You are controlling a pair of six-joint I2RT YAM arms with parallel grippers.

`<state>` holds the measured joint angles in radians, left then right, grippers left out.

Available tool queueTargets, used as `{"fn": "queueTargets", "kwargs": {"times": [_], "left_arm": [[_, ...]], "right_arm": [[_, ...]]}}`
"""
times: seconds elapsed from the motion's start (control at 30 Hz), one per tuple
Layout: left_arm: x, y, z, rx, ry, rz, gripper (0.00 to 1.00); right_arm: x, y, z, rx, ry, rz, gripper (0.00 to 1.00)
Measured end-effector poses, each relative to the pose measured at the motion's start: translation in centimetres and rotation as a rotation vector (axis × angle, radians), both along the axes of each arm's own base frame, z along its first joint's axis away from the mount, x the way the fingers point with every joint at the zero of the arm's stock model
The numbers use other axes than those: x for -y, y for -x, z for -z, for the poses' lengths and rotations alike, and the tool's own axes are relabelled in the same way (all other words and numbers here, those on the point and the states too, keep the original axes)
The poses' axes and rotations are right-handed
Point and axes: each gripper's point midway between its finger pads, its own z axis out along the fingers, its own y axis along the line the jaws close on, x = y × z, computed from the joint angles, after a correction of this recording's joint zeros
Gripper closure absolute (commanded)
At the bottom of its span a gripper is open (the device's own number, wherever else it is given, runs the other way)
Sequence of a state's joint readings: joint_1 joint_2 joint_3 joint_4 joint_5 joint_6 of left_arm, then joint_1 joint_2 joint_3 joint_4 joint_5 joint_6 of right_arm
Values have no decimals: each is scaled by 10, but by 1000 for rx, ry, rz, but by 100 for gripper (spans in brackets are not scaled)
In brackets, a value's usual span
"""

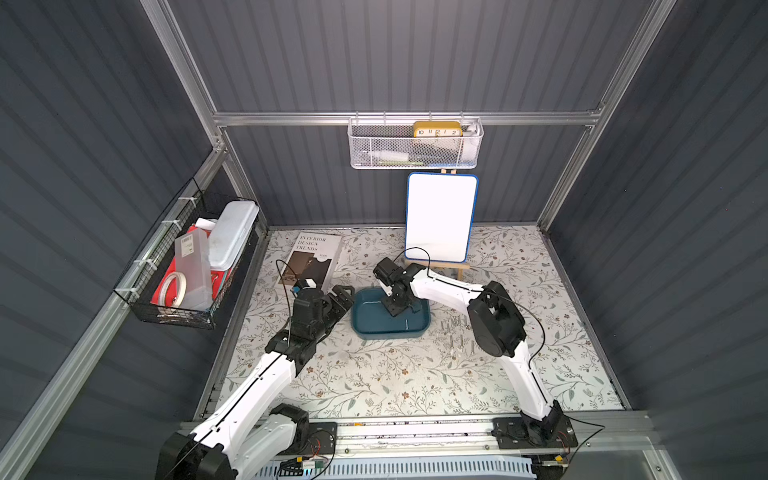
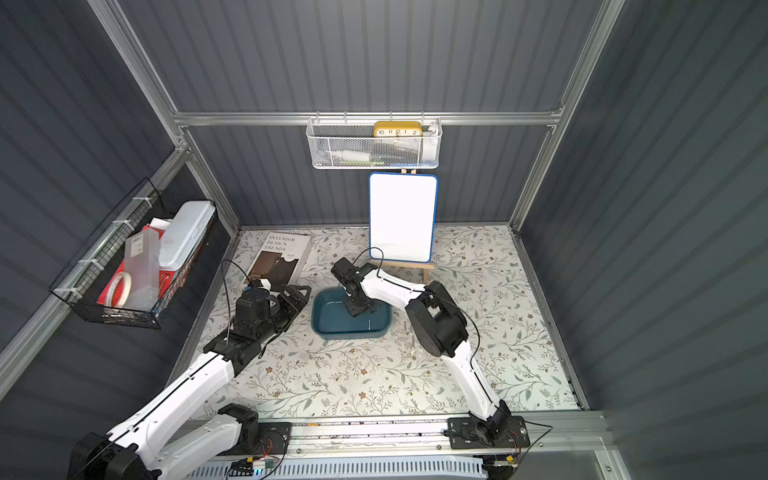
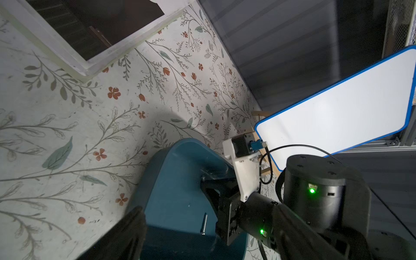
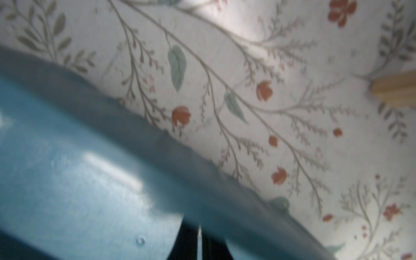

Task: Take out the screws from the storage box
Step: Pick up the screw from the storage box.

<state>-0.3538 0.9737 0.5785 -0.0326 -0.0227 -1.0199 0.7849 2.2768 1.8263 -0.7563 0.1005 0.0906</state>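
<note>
teal storage box [image 1: 365, 318], silvery screw [image 4: 199, 233], floral table [image 1: 374, 374].

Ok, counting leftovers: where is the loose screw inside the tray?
In both top views the loose screw lies on the storage box floor, right of middle near the robot-side wall.

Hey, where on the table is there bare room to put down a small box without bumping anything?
Biggest bare patch: the mat in front of the storage box, between the two arms. Also free: the mat right of the right arm. Crowded: beside the box's right side, where screws lie, and its left side, where the left tool sits.
</note>
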Motion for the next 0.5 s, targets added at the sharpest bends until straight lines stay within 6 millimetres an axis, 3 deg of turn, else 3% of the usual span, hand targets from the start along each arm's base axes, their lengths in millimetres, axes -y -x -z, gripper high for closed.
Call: {"fn": "queueTargets", "kwargs": {"times": [0.1, 0.33, 0.5], "left_arm": [[-1, 2, 0, -5, -1, 1, 8], [0, 9, -6, 1, 9, 14, 9], [2, 11, -8, 6, 18, 26, 9]], "right_arm": [[2, 12, -18, -2, -30, 24, 96], [-9, 20, -87, 71, -190, 82, 96], [4, 27, -94, 76, -204, 143, 97]]}}
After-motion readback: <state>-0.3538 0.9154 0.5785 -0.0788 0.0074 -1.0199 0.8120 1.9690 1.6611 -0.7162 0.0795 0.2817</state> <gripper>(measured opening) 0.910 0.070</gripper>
